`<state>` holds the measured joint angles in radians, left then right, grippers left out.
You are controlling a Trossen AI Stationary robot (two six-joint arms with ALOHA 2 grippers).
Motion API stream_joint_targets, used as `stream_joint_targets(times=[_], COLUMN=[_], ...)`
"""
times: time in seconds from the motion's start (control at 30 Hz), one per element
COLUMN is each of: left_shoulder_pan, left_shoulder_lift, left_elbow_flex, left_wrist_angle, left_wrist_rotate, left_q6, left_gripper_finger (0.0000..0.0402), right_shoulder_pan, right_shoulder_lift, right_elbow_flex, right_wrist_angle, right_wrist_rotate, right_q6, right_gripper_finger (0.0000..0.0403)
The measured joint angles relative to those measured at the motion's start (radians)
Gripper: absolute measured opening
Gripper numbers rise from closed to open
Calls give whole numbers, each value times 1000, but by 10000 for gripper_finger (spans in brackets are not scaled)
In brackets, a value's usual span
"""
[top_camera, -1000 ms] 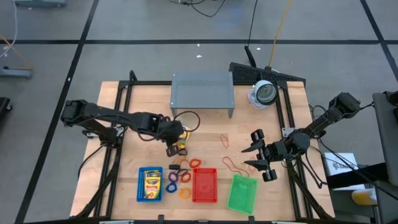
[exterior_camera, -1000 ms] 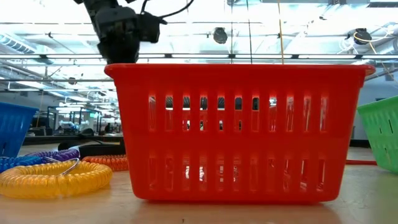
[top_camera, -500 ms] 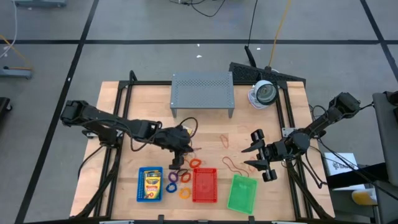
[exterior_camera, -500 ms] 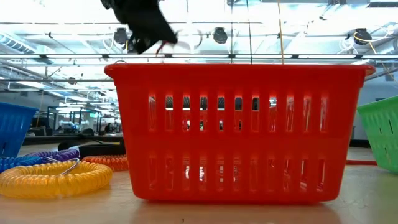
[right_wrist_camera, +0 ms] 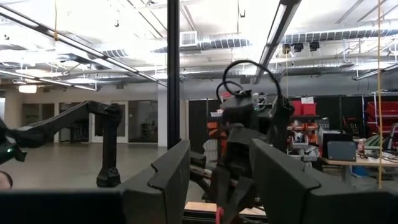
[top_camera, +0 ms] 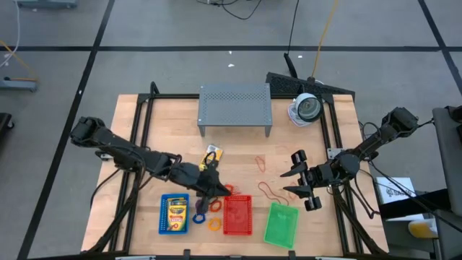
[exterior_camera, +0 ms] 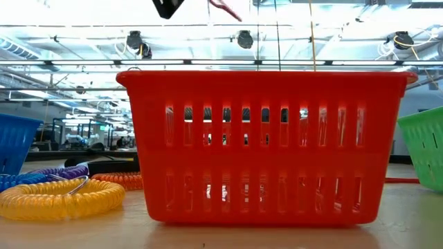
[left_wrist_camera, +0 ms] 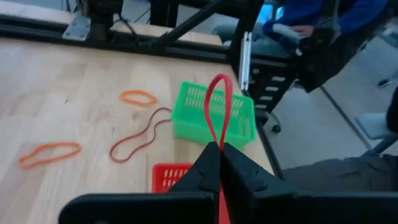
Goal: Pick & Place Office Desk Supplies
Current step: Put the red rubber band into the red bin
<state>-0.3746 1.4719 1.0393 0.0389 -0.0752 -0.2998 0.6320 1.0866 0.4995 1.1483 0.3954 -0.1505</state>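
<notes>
Pinched tight, the left gripper point(left_wrist_camera: 219, 163) holds a red rubber band point(left_wrist_camera: 217, 112) well above the red tray's point(top_camera: 237, 214) rim. Crayon boxes point(top_camera: 176, 212) already fill the blue tray point(top_camera: 164, 215); loose bands point(top_camera: 269, 192) and rings point(top_camera: 215, 224) remain, green tray point(top_camera: 281, 224) unfilled. Right gripper point(top_camera: 304, 183) waits, fingers spread. No lettering is legible.

Wooden table point(top_camera: 151, 137): trays point(top_camera: 237, 214), rings point(top_camera: 200, 210), bands point(top_camera: 270, 191).
</notes>
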Motion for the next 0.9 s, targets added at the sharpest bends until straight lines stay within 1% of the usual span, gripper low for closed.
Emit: stream_joint_targets(times=[0.1,0.27,0.33,0.43,0.63,0.7,0.77,0.9], left_shoulder_pan=[-11,-14,-11,-5,-5,-5,-7,-7], left_shoulder_lift=[39,148,198,248,301,315,320,325], left_elbow_flex=[1,0,0,-2,-1,-1,-1,-1], left_wrist_angle=[13,69,106,108,87,107,108,134], left_wrist_rotate=[-33,-21,-5,13,79,104,110,105], left_q6=[-24,-52,-70,-90,-132,-142,-154,-154], left_gripper_finger=[4,4,4,11,4,5,15,62], right_shoulder_pan=[0,0,0,0,0,0,0,0], right_shoulder_lift=[0,0,0,0,0,0,0,0], right_elbow_flex=[0,0,0,0,0,0,0,0], right_wrist_angle=[5,8,8,7,6,7,6,6], right_wrist_rotate=[-1,-2,-3,-3,-3,-3,-3,-3], right_q6=[0,3,7,7,7,8,8,8], right_gripper_finger=[155,155,155,155,155,155,155,155])
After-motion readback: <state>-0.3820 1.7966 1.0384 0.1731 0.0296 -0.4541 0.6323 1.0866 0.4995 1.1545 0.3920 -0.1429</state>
